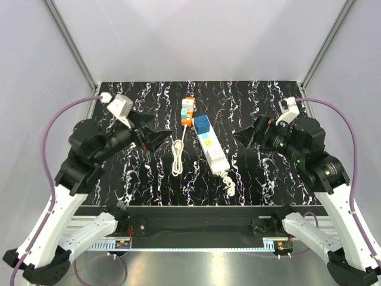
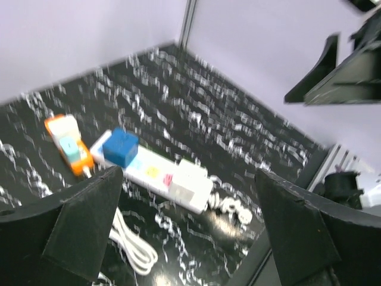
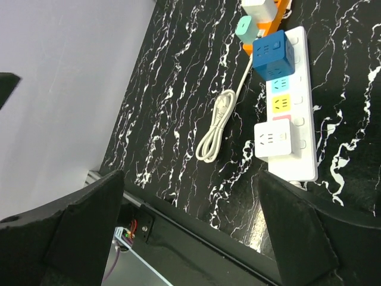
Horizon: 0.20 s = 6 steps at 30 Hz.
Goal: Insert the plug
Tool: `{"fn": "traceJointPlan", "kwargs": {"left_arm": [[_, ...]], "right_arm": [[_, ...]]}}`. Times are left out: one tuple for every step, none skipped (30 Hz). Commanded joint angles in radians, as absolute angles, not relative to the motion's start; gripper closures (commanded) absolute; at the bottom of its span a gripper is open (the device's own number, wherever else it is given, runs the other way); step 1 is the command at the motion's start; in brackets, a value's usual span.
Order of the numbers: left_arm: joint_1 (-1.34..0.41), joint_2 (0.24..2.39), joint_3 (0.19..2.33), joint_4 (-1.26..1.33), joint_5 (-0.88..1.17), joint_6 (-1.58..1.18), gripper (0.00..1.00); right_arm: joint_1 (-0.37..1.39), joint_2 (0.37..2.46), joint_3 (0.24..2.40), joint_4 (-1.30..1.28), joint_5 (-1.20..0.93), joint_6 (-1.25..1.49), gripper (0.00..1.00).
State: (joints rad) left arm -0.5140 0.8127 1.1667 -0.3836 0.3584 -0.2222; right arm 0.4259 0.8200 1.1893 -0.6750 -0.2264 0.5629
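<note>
Lurker: plug [image 3: 272, 55] status? Why are both arms off to the sides?

Regular: looks done to me tbh. It sits on the far-end socket of the white power strip [image 1: 209, 145], square to it, so I'd guess it's seated. The left gripper [image 1: 156, 128] hangs well off to the strip's left and the right gripper [image 1: 241, 146] well off to its right. Both have fingers spread wide with nothing between them. My read: they're held clear so nothing bumps the strip.

Lurker: is the overhead cam enough to call it?

Regular: not really. From above, the plug is just a blue blob at the strip's far end. The right wrist cam shows way more: socket holes on the plug's top face, then a cyan and a yellow socket next along the strip, then a white cube adapter [image 3: 272, 139] toward the near end. The left wrist cam is blurry, but its low angle shows the plug's base tight on the strip, with no gap I can spot. Only the overhead shows both arms clearly at once. It also shows the small orange socket block just beside the strip's far end, with its white cable [image 1: 177, 158] looped to the strip's left.
</note>
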Motion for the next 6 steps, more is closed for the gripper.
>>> {"fn": "traceJointPlan", "kwargs": {"left_arm": [[-0.515, 0.752, 1.148, -0.264, 0.344, -0.239, 0.01], [-0.515, 0.743, 1.129, -0.244, 0.336, -0.242, 0.01], [-0.515, 0.730, 1.121, -0.241, 0.327, -0.242, 0.01], [-0.515, 0.727, 1.114, -0.239, 0.328, -0.241, 0.01], [-0.515, 0.727, 1.112, -0.242, 0.333, -0.236, 0.01], [-0.515, 0.727, 1.112, -0.245, 0.345, -0.233, 0.01]], "right_arm": [[0.431, 0.795, 1.223, -0.678, -0.169, 0.537, 0.00], [0.430, 0.784, 1.220, -0.673, -0.164, 0.537, 0.00], [0.428, 0.781, 1.212, -0.670, -0.163, 0.537, 0.00], [0.429, 0.778, 1.210, -0.664, -0.163, 0.535, 0.00], [0.430, 0.778, 1.209, -0.664, -0.164, 0.537, 0.00], [0.430, 0.778, 1.204, -0.663, -0.164, 0.541, 0.00]]}}
